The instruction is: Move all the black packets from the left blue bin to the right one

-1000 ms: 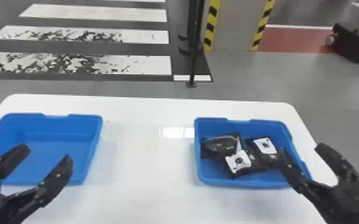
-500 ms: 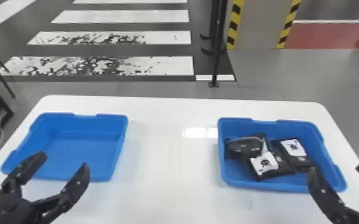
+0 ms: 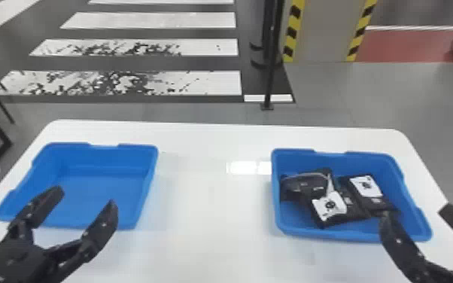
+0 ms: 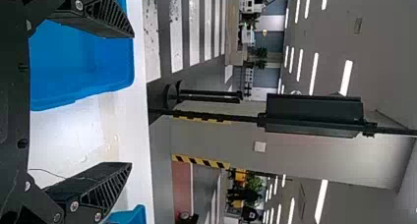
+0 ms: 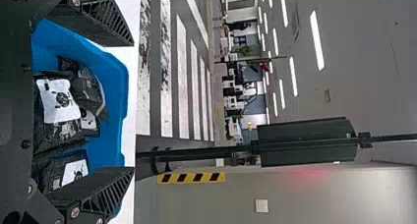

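Black packets (image 3: pixel 308 186) with white labels lie heaped in the right blue bin (image 3: pixel 350 235). The left blue bin (image 3: pixel 98 169) shows a bare blue floor. My left gripper (image 3: pixel 82 195) is open over that bin's near edge, nothing between its fingers; my left gripper (image 4: pixel 130 98) stands spread in its wrist view too. At the right bin's near right corner is my right gripper (image 3: pixel 412 212), open and empty. In the right wrist view, my right gripper (image 5: pixel 133 106) has its fingers wide apart, with packets (image 5: pixel 61 101) in the bin beyond them.
Both bins stand on a white table (image 3: pixel 207 210), with a stretch of tabletop between them. Beyond the far edge, a thin black pole (image 3: pixel 271 75) rises from the floor. A dark stand is at the far left.
The head view has turned left, so table and bins sit farther right in it. Both grippers stay open, and the packets lie as they did.
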`<state>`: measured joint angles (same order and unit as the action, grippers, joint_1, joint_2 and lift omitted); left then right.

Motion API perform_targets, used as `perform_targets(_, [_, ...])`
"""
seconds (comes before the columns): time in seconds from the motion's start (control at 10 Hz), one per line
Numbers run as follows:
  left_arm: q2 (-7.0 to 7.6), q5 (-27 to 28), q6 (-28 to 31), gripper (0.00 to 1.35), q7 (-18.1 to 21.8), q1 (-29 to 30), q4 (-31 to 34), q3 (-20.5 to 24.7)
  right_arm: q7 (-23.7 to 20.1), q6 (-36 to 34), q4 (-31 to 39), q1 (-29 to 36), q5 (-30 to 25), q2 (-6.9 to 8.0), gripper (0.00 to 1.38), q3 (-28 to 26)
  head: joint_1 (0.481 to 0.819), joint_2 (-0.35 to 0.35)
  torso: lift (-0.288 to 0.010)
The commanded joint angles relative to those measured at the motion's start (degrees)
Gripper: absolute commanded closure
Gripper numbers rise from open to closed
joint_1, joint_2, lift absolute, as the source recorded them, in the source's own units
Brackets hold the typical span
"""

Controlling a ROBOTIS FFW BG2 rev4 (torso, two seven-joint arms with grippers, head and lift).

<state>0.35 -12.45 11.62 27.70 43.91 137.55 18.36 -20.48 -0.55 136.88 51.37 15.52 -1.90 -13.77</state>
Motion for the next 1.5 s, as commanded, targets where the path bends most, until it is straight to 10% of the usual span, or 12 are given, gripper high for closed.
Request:
perform_targets(0.0, [-0.5,0.0,0.47,0.18,-0.01,-0.32,-0.09,-0.3,0.0,-0.01,0.02,-0.05,0.02,-0.13,0.13,0.29,0.695,0.015,-0.15])
perform_targets(1.4, [-0.5,0.0,0.89,0.18,-1.24,-0.32,-0.37,-0.65,0.0,-0.01,0.72,-0.19,0.02,-0.3,0.15,0.97,0.695,0.029,-0.15])
